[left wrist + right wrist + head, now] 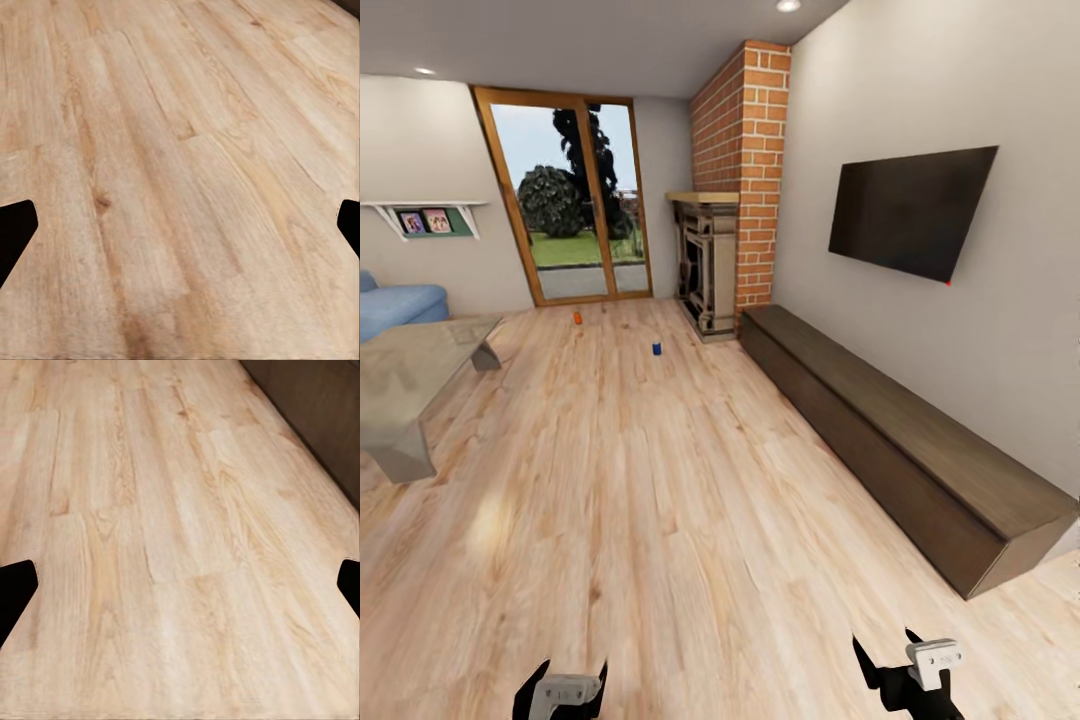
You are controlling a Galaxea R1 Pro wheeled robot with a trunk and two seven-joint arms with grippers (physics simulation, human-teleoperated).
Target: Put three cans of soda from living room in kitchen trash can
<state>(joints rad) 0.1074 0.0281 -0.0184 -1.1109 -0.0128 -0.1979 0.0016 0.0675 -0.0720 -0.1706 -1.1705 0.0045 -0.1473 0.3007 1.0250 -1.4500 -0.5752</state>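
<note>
Soda cans were observed on the wood floor far ahead: one orange point(577, 317) near the glass doors point(573, 195), one blue point(657, 348) before the fireplace point(707, 262). Both the left gripper point(560, 676) and the right gripper point(888, 646) were spread, empty. Nothing was collected yet.

Head camera sits high, facing forward and down the length of the living room toward the glass doors point(575, 195), with the wood floor point(660, 480) running from its near edge to the far wall. Each wrist camera looks down at close range on bare floor planks point(180, 180). Right wrist view shares the dark low cabinet point(315, 412) with the head view, along the floor's right edge.
</note>
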